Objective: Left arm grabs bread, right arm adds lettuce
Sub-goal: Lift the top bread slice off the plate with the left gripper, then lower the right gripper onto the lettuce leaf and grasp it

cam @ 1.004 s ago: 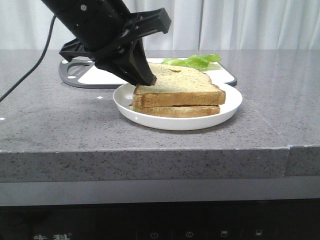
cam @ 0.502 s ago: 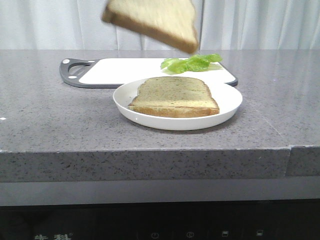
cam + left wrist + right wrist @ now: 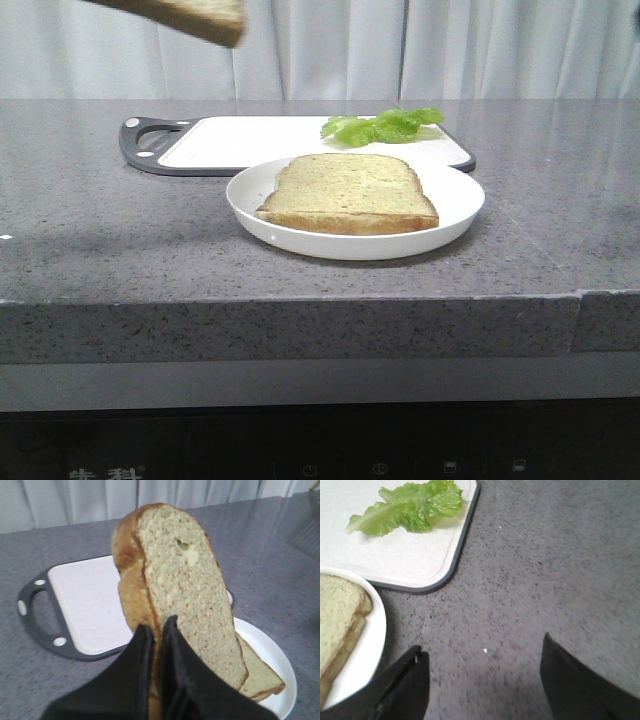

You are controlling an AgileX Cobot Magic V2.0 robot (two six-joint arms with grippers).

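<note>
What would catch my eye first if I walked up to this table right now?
Probably the slice of bread held up in the air, pinched on edge by the left hand above the counter. Below it, a second slice lies flat on a white plate. Behind the plate, a bright green lettuce leaf sits on a white cutting board, while the open right hand is above bare counter beside the plate.

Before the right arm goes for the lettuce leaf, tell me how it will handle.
The lettuce is thin and crinkled, so it probably flops and weighs almost nothing. It lies flat on the cutting board, so the open right claw may struggle to get under it. Its frilly edges could tear if pinched hard.
</note>
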